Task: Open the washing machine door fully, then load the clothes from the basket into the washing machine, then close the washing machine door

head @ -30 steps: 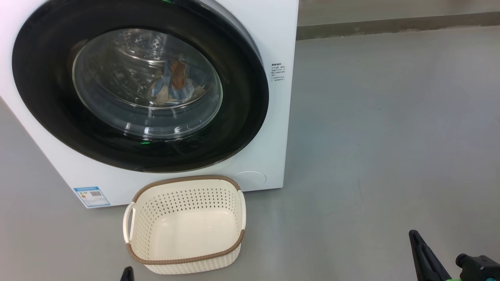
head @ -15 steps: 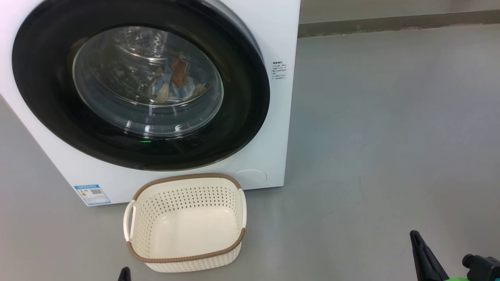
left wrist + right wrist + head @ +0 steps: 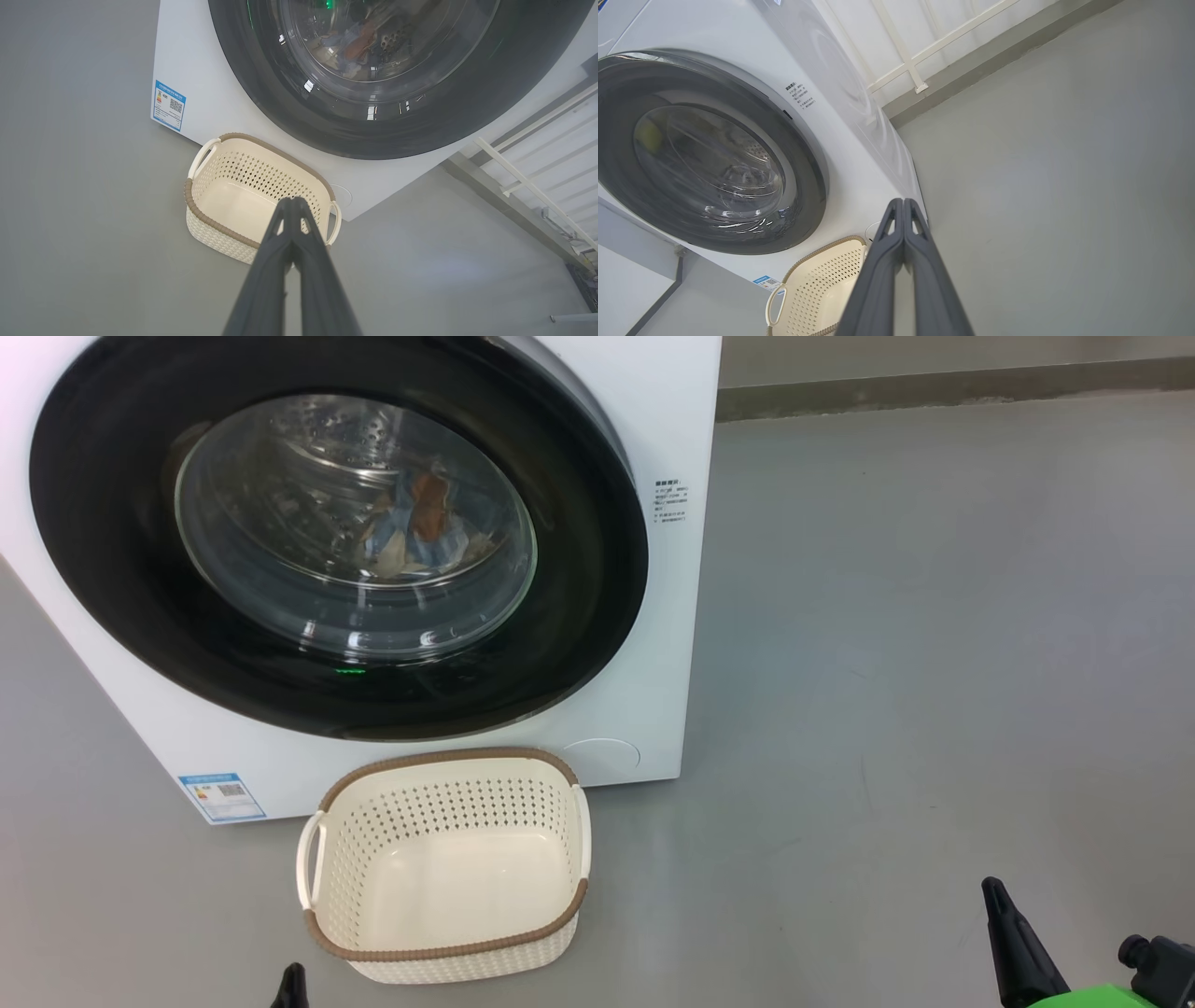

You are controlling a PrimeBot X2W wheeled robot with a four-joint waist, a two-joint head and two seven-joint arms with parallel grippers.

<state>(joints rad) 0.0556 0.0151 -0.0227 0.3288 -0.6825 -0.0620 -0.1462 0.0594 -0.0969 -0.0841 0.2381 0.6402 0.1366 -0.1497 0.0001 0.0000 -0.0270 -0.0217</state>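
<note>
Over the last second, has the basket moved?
No. The basket keeps its place against the blue label sticker; the whole head view shifted together, so the camera moved.

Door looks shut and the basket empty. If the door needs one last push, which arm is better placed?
Left, probably. The left jaws, shut, sit just before the basket, in line with the washing machine door; the right jaws, also shut, hang over the floor well off to the door's right.
</note>
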